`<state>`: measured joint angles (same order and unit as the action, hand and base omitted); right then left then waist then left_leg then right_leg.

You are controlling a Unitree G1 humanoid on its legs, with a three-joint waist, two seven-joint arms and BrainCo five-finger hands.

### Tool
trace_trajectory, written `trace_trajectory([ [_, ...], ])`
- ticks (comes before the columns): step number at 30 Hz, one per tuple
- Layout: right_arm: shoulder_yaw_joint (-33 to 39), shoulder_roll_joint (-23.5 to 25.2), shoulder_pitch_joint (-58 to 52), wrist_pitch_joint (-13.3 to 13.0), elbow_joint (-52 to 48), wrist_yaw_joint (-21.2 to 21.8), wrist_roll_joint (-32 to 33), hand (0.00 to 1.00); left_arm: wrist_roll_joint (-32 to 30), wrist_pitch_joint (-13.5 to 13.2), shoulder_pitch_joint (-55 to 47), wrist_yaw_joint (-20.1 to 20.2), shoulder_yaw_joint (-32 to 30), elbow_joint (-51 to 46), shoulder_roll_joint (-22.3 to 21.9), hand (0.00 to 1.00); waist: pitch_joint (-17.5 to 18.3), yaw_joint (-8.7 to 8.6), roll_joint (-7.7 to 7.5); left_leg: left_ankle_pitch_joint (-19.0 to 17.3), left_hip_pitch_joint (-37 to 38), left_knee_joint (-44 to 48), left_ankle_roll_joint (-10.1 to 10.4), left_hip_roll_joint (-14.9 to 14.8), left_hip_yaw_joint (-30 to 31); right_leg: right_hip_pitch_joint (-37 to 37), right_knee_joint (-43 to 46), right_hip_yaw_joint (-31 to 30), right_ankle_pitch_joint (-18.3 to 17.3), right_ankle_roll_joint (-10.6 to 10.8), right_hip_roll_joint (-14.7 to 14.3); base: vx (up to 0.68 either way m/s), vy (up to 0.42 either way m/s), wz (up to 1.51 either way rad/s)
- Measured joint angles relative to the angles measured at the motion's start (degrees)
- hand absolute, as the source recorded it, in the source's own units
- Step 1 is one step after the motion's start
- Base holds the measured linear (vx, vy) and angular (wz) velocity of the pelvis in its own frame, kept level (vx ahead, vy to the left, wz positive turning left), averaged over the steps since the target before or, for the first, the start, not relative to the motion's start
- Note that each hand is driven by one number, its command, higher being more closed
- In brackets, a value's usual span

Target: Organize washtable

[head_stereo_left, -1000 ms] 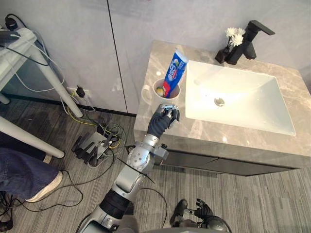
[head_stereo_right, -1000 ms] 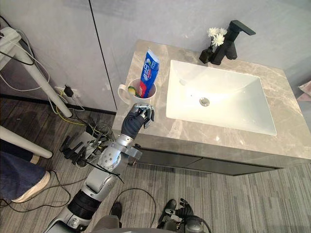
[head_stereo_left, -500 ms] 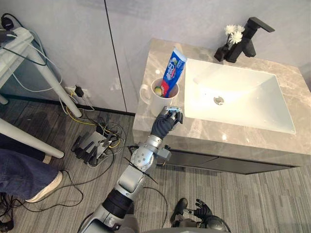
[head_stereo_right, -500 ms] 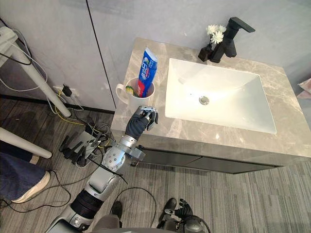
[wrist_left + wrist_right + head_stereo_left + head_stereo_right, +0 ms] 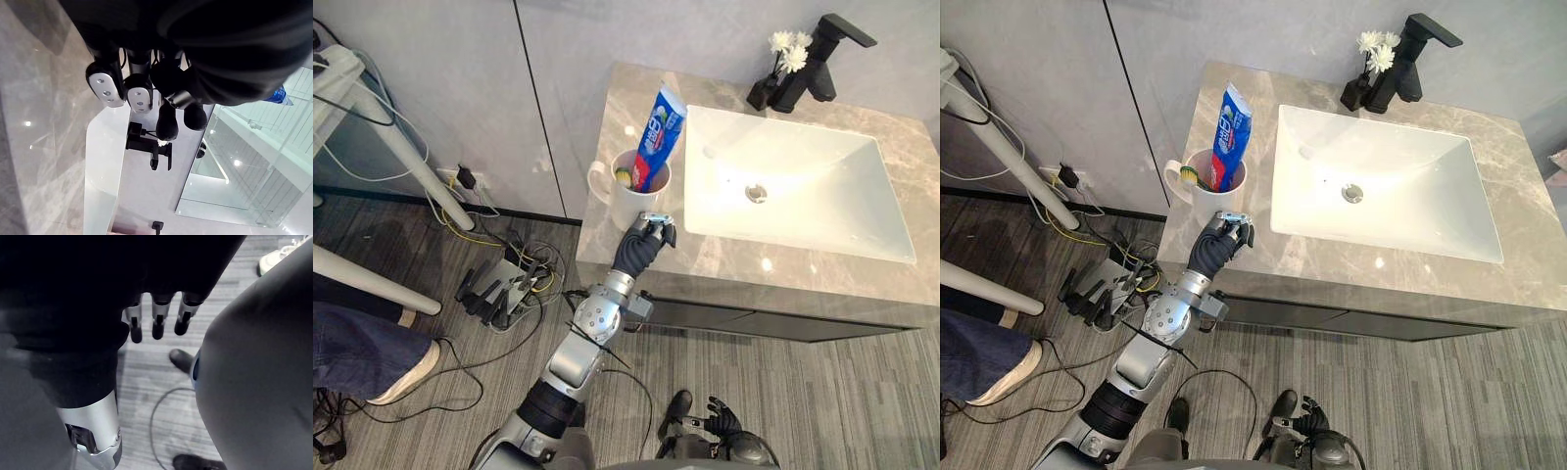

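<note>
Both hands hold nothing. The left hand [image 5: 644,245], its fingers curled in toward the palm, hangs over the front strip of the grey marbled stone countertop [image 5: 754,269]. It is just in front of a white ceramic mug [image 5: 628,199] whose handle is turned away from the basin; whether the hand touches the mug I cannot tell. Standing in that mug is the blue, red and white toothpaste tube [image 5: 661,132]. Its long axis runs near upright, leaning a little toward the basin side and the wall, with the flat crimped end pointing up and the cap end down inside the mug. Beside it in the mug sits a small yellow-green brush head [image 5: 625,177]. Further right, the white rectangular basin [image 5: 803,196] is sunk into the countertop. At its far rim stand an angular black tap [image 5: 822,61] and a small black vase of white flowers [image 5: 773,83]. The right hand [image 5: 157,319] hangs with its fingers straight and relaxed above the grey planked floor [image 5: 146,377].
</note>
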<state>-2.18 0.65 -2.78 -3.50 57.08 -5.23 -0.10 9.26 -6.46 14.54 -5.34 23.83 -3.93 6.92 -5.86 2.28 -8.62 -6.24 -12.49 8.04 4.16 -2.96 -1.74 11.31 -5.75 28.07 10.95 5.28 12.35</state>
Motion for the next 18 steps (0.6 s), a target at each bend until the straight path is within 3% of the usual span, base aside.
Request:
trace_trajectory([
  [18,-0.06,-0.62,0.08,-0.24,-0.15,0.34,-0.53,0.00,-1.01,-0.15,-7.22,0.24,-6.00,-5.00,-1.18,1.00,-0.74,0.17,0.56,-0.01,-0.17,0.19,0.00,0.01,0.24,-0.09,0.01,0.20,-0.01,0.00,-0.02,0.00,0.000,0.00],
])
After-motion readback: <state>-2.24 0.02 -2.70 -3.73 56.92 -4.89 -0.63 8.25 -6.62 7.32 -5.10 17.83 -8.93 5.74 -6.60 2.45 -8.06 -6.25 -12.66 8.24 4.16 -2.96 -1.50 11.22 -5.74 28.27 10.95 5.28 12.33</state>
